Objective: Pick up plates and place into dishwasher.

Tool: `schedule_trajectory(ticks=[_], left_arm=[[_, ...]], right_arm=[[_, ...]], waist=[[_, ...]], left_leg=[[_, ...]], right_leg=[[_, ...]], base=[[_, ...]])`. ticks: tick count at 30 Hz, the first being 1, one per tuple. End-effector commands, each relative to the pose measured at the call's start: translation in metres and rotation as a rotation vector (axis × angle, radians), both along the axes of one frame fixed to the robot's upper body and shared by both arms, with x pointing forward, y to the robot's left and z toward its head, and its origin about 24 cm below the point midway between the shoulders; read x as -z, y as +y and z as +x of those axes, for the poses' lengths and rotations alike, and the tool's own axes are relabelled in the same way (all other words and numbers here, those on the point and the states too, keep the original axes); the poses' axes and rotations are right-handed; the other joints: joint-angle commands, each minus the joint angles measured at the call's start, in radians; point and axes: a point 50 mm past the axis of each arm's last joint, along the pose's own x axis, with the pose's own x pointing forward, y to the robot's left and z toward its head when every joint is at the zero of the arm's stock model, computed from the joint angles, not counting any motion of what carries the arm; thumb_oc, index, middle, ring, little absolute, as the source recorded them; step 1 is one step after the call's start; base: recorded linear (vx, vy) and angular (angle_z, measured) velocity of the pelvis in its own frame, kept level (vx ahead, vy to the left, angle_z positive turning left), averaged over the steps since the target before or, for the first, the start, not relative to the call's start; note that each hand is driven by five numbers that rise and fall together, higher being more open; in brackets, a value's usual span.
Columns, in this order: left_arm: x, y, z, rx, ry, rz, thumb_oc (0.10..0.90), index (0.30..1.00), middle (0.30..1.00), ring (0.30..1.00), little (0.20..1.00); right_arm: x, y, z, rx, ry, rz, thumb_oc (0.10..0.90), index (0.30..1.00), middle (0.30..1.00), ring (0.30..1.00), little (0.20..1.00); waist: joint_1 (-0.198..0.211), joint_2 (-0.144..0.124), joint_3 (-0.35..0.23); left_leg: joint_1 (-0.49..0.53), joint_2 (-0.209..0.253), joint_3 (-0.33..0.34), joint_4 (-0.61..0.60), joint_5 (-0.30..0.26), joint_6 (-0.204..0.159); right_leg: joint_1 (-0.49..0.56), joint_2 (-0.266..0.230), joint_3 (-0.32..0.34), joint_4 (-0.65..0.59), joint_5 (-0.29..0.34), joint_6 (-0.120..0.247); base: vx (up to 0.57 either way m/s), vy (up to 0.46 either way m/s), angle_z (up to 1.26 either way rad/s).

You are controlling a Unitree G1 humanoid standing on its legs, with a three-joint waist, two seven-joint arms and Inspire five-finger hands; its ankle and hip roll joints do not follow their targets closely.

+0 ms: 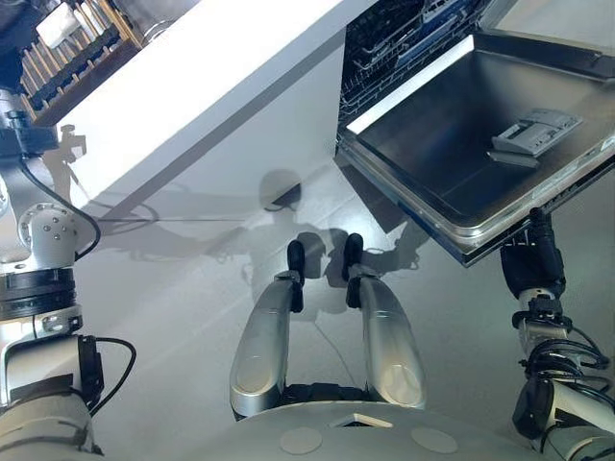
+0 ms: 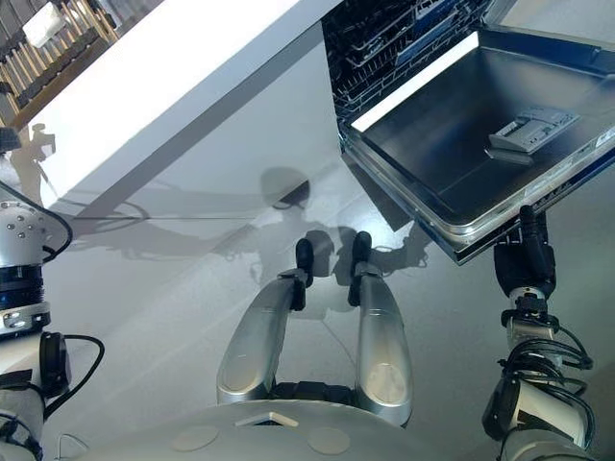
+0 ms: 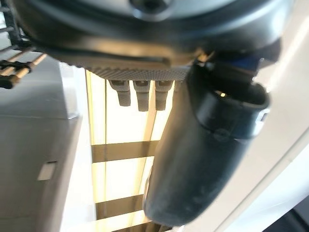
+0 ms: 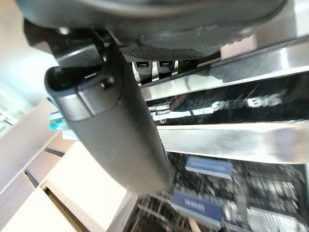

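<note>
Plates cannot be picked out for certain. The likeliest sign is a white shape [image 1: 60,24] lying on the wooden rack [image 1: 82,53] past the far left end of the white counter [image 1: 211,77], well apart from both hands. Plates would be stiff, smooth and breakable, heavy for their thickness and apt to slip. The safest hold is probably at the rim, thumb on one face and fingers on the other, so that each can be slid upright between the prongs without knocking. The dishwasher door [image 1: 452,144] hangs fully open, with its detergent compartment [image 1: 533,133] facing up and the dark wire basket [image 1: 384,43] showing behind it. The right hand [image 2: 524,264] is at the door's front edge, its fingers [image 4: 159,64] straight against the metal lip and gripping nothing. The left hand [image 3: 145,43] hangs by the counter side — its fingers [image 3: 140,92] are loose and empty, and the thumb stands free.
</note>
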Motion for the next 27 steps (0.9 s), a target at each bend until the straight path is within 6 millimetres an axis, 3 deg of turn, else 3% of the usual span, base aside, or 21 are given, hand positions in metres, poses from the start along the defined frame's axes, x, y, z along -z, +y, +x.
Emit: schedule_trajectory(ticks=[1,2,3,4,8,12,14,16,19,21,23,27], left_arm=[[0.010,-0.012,0.008,0.093,-0.088,-0.168,0.800,0.900,0.900,0.900,0.900],[0.010,-0.013,0.008,0.094,-0.086,-0.168,0.800,0.900,0.900,0.900,0.900],[0.012,-0.017,0.006,0.104,-0.076,-0.168,0.800,0.900,0.900,0.900,0.900],[0.014,-0.019,0.005,0.110,-0.069,-0.168,0.800,0.900,0.900,0.900,0.900],[0.030,-0.026,0.004,0.127,-0.021,-0.166,0.800,0.900,0.900,0.900,0.900],[0.040,-0.029,0.008,0.136,0.019,-0.180,0.800,0.900,0.900,0.900,0.900],[0.047,-0.029,0.010,0.142,0.062,-0.192,0.800,0.900,0.900,0.900,0.900],[0.053,-0.028,0.012,0.144,0.089,-0.198,0.800,0.900,0.900,0.900,0.900],[0.064,-0.026,0.013,0.148,0.136,-0.216,0.800,0.900,0.900,0.900,0.900],[0.074,-0.023,0.012,0.147,0.172,-0.226,0.800,0.900,0.900,0.900,0.900],[0.086,-0.019,0.007,0.141,0.207,-0.236,0.800,0.900,0.900,0.900,0.900],[0.114,-0.011,-0.006,0.121,0.274,-0.264,0.800,0.900,0.900,0.900,0.900]], right_arm=[[-0.084,0.084,0.076,-0.566,-0.565,-0.135,0.800,0.900,0.900,0.900,0.900],[-0.088,0.089,0.077,-0.585,-0.583,-0.142,0.800,0.900,0.900,0.900,0.900],[-0.111,0.120,0.088,-0.688,-0.658,-0.185,0.800,0.900,0.900,0.900,0.900],[-0.126,0.138,0.090,-0.739,-0.705,-0.223,0.800,0.900,0.900,0.900,0.900],[-0.189,0.210,0.083,-0.898,-0.908,-0.300,0.800,0.900,0.900,0.900,0.900],[-0.233,0.249,0.064,-0.983,-1.048,-0.327,0.800,0.900,0.900,0.900,0.900],[-0.259,0.270,0.042,-1.040,-1.175,-0.367,0.800,0.900,0.900,0.900,0.900],[-0.268,0.279,0.029,-1.059,-1.233,-0.398,0.800,0.900,0.900,0.900,0.900],[-0.272,0.284,0.024,-1.030,-1.217,-0.434,0.800,0.900,0.900,0.900,0.900],[-0.264,0.281,0.029,-1.004,-1.151,-0.449,0.800,0.900,0.900,0.900,0.900],[-0.249,0.272,0.038,-0.959,-1.062,-0.458,0.800,0.900,0.900,0.900,0.900],[-0.197,0.237,0.060,-0.773,-0.765,-0.423,0.800,0.900,0.900,0.900,0.900]], waist=[[0.007,-0.037,0.069],[0.007,-0.037,0.069],[0.012,-0.035,0.069],[0.014,-0.034,0.069],[0.019,-0.036,0.059],[0.025,-0.033,0.045],[0.035,-0.031,0.028],[0.041,-0.030,0.019],[0.046,-0.029,0.001],[0.046,-0.029,-0.019],[0.044,-0.028,-0.038],[0.033,-0.024,-0.081]], left_leg=[[-0.021,-0.067,0.050,0.086,-0.037,0.045],[-0.021,-0.068,0.050,0.093,-0.040,0.046],[-0.024,-0.069,0.049,0.121,-0.045,0.049],[-0.024,-0.070,0.048,0.134,-0.048,0.053],[-0.017,-0.074,0.038,0.183,-0.057,0.064],[-0.006,-0.081,0.030,0.202,-0.062,0.065],[0.019,-0.085,0.023,0.200,-0.061,0.065],[0.044,-0.090,0.018,0.192,-0.061,0.065],[0.090,-0.096,0.012,0.170,-0.053,0.065],[0.124,-0.099,0.010,0.144,-0.039,0.066],[0.170,-0.101,0.007,0.118,-0.037,0.068],[0.255,-0.100,0.011,0.065,-0.033,0.074]], right_leg=[[-0.006,0.003,-0.010,0.074,-0.046,0.013],[-0.005,0.002,-0.011,0.079,-0.048,0.012],[0.001,-0.002,-0.012,0.102,-0.056,0.005],[0.004,-0.003,-0.010,0.116,-0.062,0.001],[0.019,-0.001,0.009,0.165,-0.076,-0.010],[0.037,0.002,0.024,0.177,-0.081,-0.016],[0.064,0.003,0.032,0.176,-0.083,-0.018],[0.089,0.004,0.036,0.172,-0.085,-0.018],[0.132,0.004,0.043,0.158,-0.083,-0.018],[0.158,-0.001,0.046,0.141,-0.072,-0.015],[0.193,-0.004,0.051,0.123,-0.070,-0.012],[0.260,-0.012,0.059,0.084,-0.066,0.000]], base=[[0.05,-0.007,-0.05],[0.09,0.002,-0.13],[0.10,0.013,-0.18],[0.14,0.023,-0.20],[0.13,0.024,-0.13],[0.12,0.038,0.02],[0.21,0.061,0.05],[0.20,0.056,0.07],[0.19,0.057,0.13],[0.24,0.074,0.70],[0.25,0.073,1.17],[0.19,0.060,0.26]])
